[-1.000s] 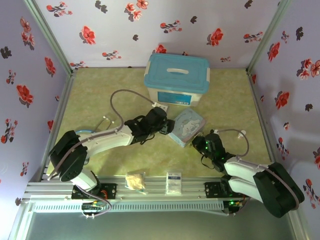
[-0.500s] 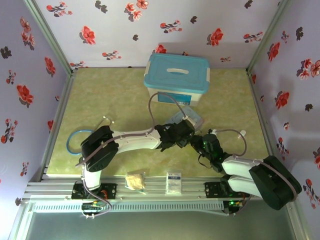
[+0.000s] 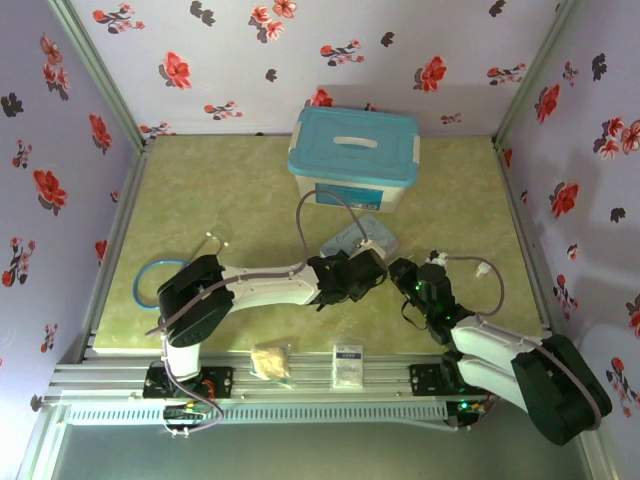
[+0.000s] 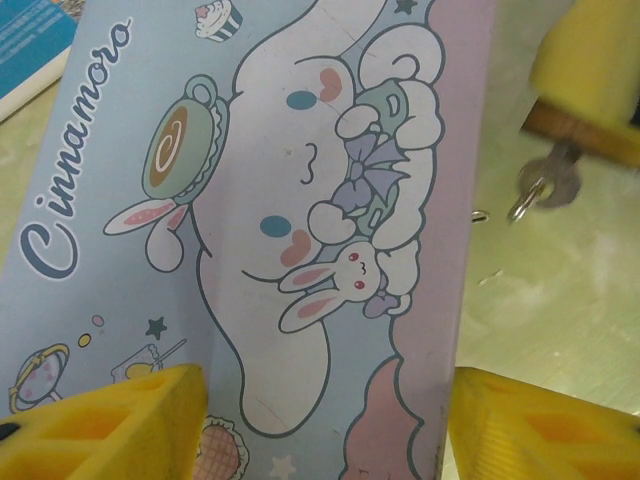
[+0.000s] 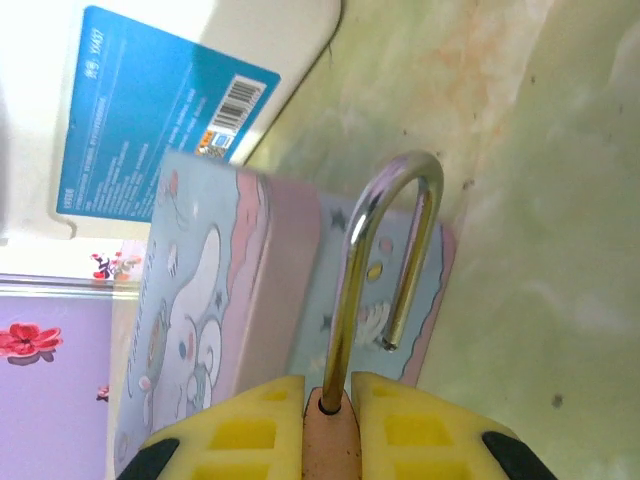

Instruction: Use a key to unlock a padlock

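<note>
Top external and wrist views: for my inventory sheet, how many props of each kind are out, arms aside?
Lidded storage box: 1
Cinnamoroll tin: 1
Padlock: 1
Key: 1
Blue ring: 1
Beige packet: 1
White card: 1
Small white object: 1
Total: 8

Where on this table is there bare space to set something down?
Bare table lies at the far left, between the left wall and the storage box, and at the far right, between that box and the right wall. The middle is crowded: the cartoon tin, the left end effector and the right end effector holding the padlock sit close together.
</note>
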Tool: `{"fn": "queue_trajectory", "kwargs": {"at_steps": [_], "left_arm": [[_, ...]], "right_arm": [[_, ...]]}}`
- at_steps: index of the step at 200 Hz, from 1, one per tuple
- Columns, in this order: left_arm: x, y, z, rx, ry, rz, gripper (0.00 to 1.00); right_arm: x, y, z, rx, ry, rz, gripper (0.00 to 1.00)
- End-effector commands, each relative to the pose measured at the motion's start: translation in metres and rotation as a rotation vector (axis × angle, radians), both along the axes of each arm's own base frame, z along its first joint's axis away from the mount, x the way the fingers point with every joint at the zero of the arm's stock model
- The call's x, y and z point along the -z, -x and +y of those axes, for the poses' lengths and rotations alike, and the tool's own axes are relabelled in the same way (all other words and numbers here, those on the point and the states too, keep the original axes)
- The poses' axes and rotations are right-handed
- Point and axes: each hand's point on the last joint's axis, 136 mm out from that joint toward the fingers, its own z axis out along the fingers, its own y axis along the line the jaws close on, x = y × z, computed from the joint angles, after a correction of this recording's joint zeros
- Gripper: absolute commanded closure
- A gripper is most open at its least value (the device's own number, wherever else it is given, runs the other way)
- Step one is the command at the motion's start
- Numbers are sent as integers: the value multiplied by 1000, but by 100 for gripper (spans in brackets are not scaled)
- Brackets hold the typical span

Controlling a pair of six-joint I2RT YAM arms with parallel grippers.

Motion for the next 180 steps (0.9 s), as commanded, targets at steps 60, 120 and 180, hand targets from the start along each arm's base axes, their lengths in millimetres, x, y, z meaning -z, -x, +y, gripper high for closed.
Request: {"fn": "queue_trajectory", "kwargs": {"at_steps": [60,120,180], "left_arm": [[27,-19,79,62,-247,-32,33],[-11,-61,103,1,-190,-123,28],[-60,-54,110,-25,70,-103,23]], "right_arm": [[5,26,59,-463,71,111,98],[23,42,81,-642,41,233,96],[52,65,74,-694,78,476,92]]}}
